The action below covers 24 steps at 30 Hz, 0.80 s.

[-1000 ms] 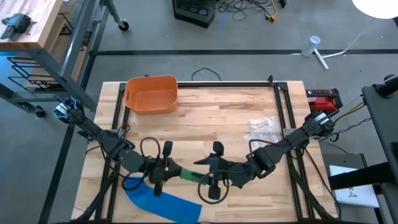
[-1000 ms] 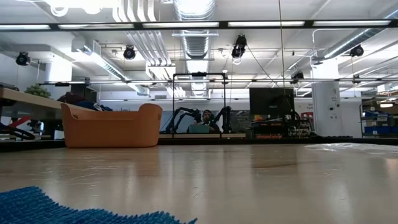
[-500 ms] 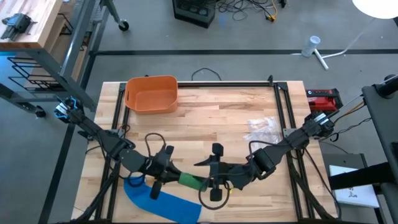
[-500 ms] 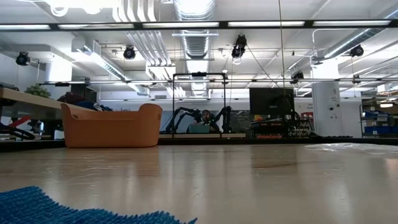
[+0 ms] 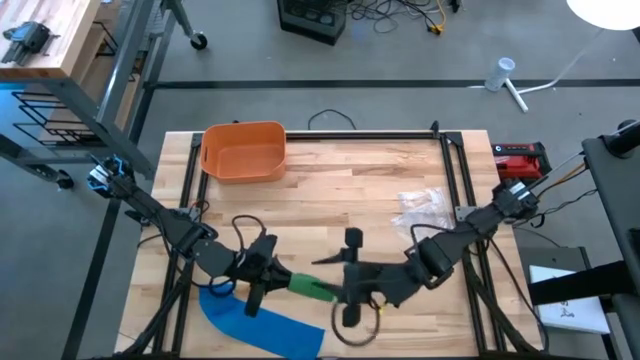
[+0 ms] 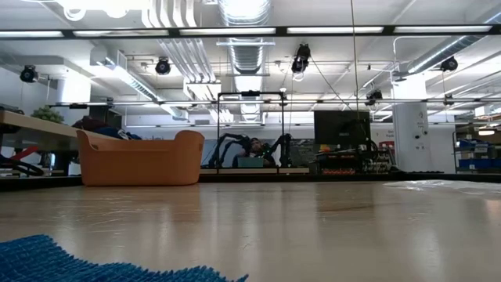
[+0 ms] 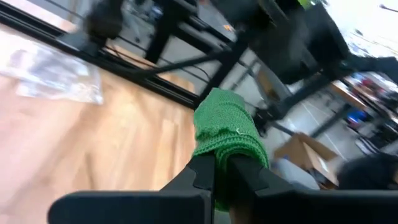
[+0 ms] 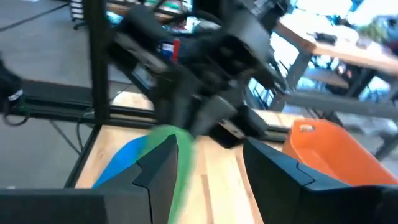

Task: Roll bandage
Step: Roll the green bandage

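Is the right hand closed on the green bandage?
No: in the right wrist view the right hand is open, its fingers apart, while the left hand grips the green bandage.

left hand [image 5: 283, 281] — clamped, high over table front | right hand [image 5: 335, 291] — fingers apart, facing it

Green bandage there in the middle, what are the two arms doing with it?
The left gripper is shut on one end of the green bandage, holding it near the table's front edge. The right gripper faces it with fingers open at the bandage's other end, not clamped on it. A blue cloth lies flat at the front left, and an orange bin sits at the back left.
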Each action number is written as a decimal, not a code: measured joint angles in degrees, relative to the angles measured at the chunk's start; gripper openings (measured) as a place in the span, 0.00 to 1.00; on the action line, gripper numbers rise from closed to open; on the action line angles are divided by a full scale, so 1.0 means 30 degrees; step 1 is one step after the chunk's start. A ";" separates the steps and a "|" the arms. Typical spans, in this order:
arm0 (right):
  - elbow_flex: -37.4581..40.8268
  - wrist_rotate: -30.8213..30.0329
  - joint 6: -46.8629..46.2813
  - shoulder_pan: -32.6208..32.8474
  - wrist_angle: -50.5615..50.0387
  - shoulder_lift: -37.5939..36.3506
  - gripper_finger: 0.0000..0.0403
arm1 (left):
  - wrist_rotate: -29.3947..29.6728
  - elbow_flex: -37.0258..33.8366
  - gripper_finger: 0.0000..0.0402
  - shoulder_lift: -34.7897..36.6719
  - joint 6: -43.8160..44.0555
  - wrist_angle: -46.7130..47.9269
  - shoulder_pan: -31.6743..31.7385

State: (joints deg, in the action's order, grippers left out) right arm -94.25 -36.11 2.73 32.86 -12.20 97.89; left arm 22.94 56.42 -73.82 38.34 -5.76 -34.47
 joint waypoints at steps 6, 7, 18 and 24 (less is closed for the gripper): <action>0.0481 0.0017 0.0457 0.0425 -0.0525 0.0150 0.44 | 0.1392 0.0000 0.02 0.0001 -0.0605 0.0110 0.0684; 0.0555 -0.0020 0.0467 0.0425 -0.0553 0.0150 0.44 | 0.1483 0.0000 0.02 0.0001 -0.0766 0.0096 0.0803; 0.0275 -0.3651 -0.0129 0.1053 -0.5801 -0.0910 0.44 | 0.1685 0.0000 0.02 0.0493 -0.0682 0.0323 0.1334; 0.0328 -0.6444 -0.0642 0.2526 -0.8131 -0.1116 0.44 | 0.1667 0.0015 0.02 0.1899 0.0047 0.1402 0.1461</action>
State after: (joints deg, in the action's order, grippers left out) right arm -93.27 -55.44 0.80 40.43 -36.60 94.55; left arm 27.94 56.47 -68.13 38.48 -1.56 -30.09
